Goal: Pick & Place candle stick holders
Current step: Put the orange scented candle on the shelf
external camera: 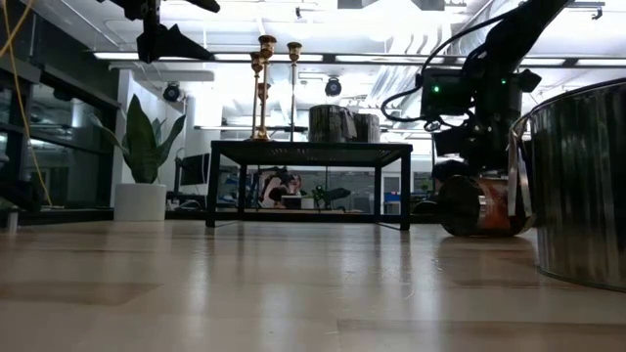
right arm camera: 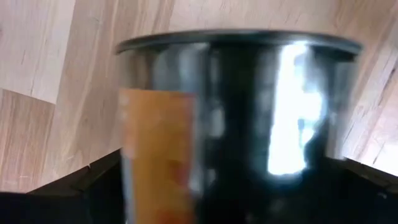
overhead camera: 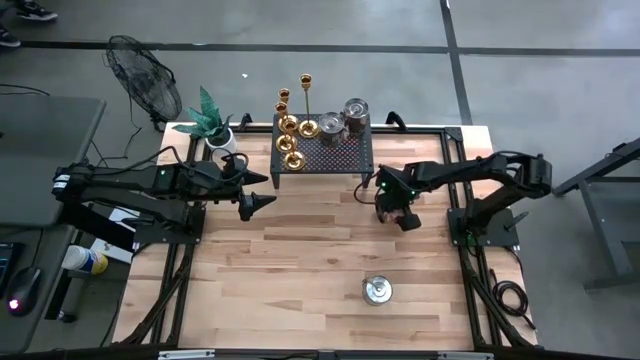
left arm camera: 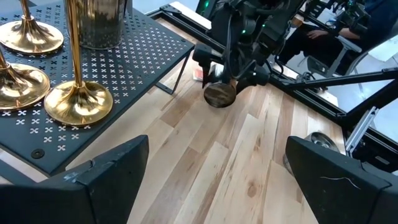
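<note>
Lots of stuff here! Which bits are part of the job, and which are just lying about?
Job:
candle stick holders, on the black mesh stand
left gripper, jaws open, empty

Lying about:
potted plant
silver tins on the stand
lone tin on the table
labelled can, between the right gripper's open jaws
fan

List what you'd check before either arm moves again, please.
1. Right gripper has a firm hold on the can: not yet, still open around it.
2. Left gripper is free for a pick: ok, open and empty.
3. Holders stand on the rack: ok.
4. Labelled can is clear of the table: no, still on it.
5. Second can is apart from both arms: ok.
</note>
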`<control>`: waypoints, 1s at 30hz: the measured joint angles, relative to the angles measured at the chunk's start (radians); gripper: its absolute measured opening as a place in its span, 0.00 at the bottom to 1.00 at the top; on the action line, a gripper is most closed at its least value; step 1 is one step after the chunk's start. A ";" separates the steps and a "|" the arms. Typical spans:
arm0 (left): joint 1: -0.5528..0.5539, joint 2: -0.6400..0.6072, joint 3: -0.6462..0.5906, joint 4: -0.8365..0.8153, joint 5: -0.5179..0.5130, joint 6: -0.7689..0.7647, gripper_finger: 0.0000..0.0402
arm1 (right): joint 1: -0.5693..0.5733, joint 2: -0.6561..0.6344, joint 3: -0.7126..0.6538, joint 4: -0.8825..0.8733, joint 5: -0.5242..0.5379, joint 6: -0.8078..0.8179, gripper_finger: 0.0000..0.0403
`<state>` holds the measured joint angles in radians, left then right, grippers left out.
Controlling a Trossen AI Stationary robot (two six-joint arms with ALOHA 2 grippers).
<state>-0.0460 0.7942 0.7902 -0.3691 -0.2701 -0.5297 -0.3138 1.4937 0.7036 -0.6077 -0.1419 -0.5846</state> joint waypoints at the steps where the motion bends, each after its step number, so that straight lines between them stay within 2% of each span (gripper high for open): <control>1: 0.000 0.000 0.000 0.000 0.000 0.000 0.93 | 0.000 -0.003 0.000 0.001 -0.001 0.000 0.94; 8: 0.000 0.000 0.000 0.000 0.000 0.000 0.93 | 0.000 -0.009 0.000 -0.009 0.013 0.033 0.86; 15: 0.000 0.000 0.000 0.000 0.000 0.000 0.93 | 0.002 -0.049 0.016 -0.062 0.055 0.161 0.86; 24: 0.000 0.000 0.000 0.000 0.000 0.000 0.93 | 0.002 -0.076 0.218 -0.380 0.025 0.435 0.86; 30: 0.000 0.000 0.000 0.000 0.000 0.000 0.93 | 0.002 -0.077 0.367 -0.577 0.022 0.498 0.85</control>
<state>-0.0458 0.7940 0.7902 -0.3687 -0.2703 -0.5297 -0.3115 1.4170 1.0702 -1.1850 -0.1195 -0.0864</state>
